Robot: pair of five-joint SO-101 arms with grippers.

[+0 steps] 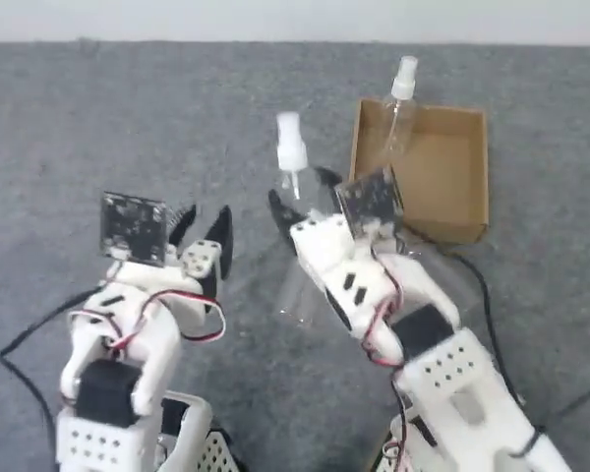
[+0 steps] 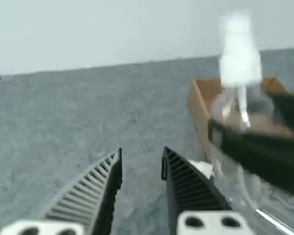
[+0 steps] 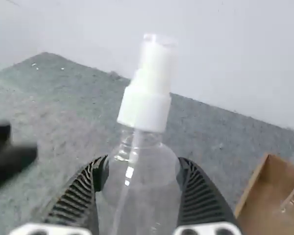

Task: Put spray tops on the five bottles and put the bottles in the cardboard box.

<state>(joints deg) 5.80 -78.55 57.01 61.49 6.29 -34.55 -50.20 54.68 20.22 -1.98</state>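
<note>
1. The left gripper (image 1: 203, 234) hangs over the grey mat (image 1: 79, 128). Its fingers are apart and nothing is between them. It stands just beside the held bottle. Hazard: sideways travel of either arm can bring the two grippers into contact.

2. The right gripper (image 3: 137, 193) has its fingers clamped on the shoulder of a clear spray bottle (image 3: 137, 171), held neck up. A white spray top (image 3: 148, 85) sits on the neck. Whether the top is screwed tight cannot be told. Hazard: the bottle wall is smooth and rounded, so the bottle can slide or swivel in the grip. A loose top can tip off under a jolt.

3. The cardboard box (image 1: 467, 182) lies near, to the right. One capped bottle (image 1: 401, 103) stands inside it at its left side. Hazard: a low transfer drives the held bottle's base into the near wall of the box. A wide one knocks over the standing bottle.
</note>
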